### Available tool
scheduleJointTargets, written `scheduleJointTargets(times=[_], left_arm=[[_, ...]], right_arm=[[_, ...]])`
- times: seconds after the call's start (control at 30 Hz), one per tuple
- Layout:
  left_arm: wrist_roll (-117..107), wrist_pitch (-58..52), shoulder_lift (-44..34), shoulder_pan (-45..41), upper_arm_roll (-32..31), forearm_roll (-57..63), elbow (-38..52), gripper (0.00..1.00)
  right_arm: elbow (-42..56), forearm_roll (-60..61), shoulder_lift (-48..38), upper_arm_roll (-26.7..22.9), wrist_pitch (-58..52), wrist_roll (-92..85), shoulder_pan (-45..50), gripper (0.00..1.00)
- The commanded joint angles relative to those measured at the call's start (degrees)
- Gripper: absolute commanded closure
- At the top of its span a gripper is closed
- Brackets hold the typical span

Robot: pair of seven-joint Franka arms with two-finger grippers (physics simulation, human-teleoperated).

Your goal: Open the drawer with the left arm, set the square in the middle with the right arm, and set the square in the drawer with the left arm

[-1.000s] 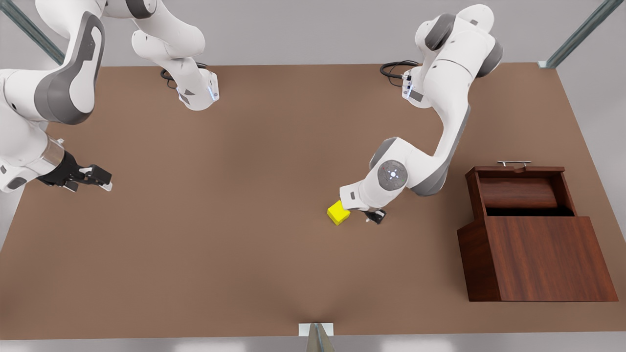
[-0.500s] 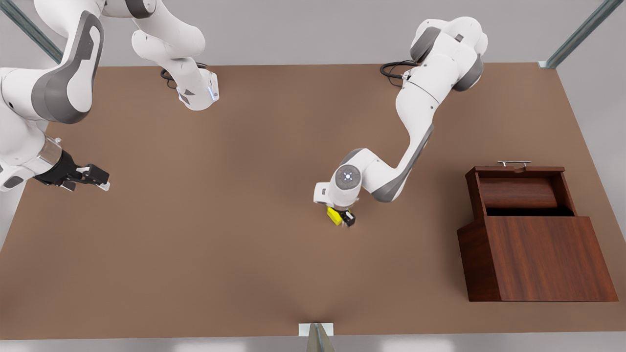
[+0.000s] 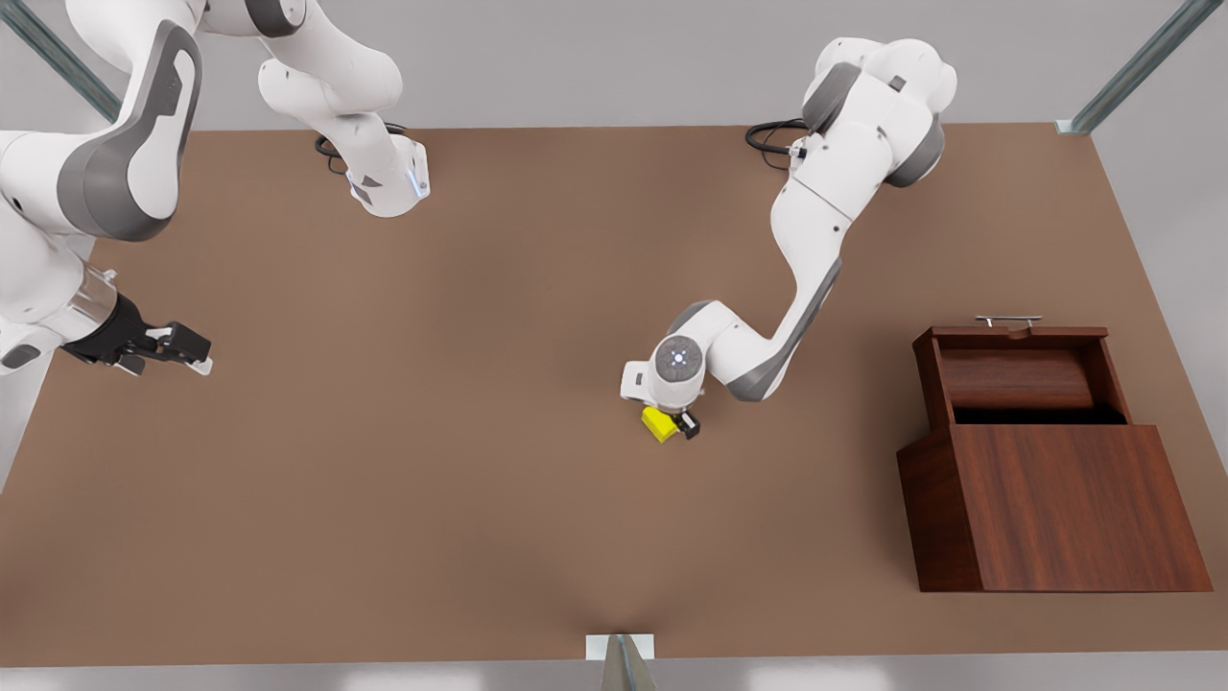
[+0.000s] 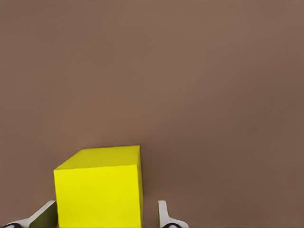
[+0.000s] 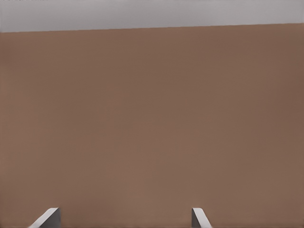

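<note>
The yellow square [image 3: 656, 423] rests on the brown tabletop near the middle [image 3: 537, 403]. My left gripper [image 3: 673, 423] is down at the table with the square [image 4: 99, 190] between its fingers. One pad lies at the cube's side and a small gap shows at the other pad [image 4: 163, 214], so it is open. The drawer [image 3: 1017, 379] stands pulled out of the dark wooden cabinet [image 3: 1055, 509], its silver handle [image 3: 1007, 320] at the far end. My right gripper [image 3: 197, 350] waits open above the table at the front view's left, nothing between its fingers [image 5: 48, 217].
The cabinet takes up the table's corner at the front view's right. Both arm bases [image 3: 389, 187] [image 3: 811, 178] stand along the far edge. Bare tabletop [image 5: 152, 118] stretches between the two grippers.
The left arm swung toward the front view's left and brought its gripper over and around the square. The right gripper drifted slightly toward the front view's left.
</note>
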Motion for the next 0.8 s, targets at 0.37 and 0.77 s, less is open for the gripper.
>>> scheduleJointTargets(times=[0.37, 0.77], left_arm=[[1.19, 0.8, 1.68, -0.09, 0.09, 0.2, -0.05, 0.27], [1.28, 0.63, 0.98, 0.0, 0.09, 0.2, 0.48, 0.3]], right_arm=[[0.09, -0.79, -0.1, -1.32, -0.09, -0.35, -0.85, 0.0], [0.09, -0.79, -0.1, -1.32, -0.18, -0.35, -0.85, 0.0]])
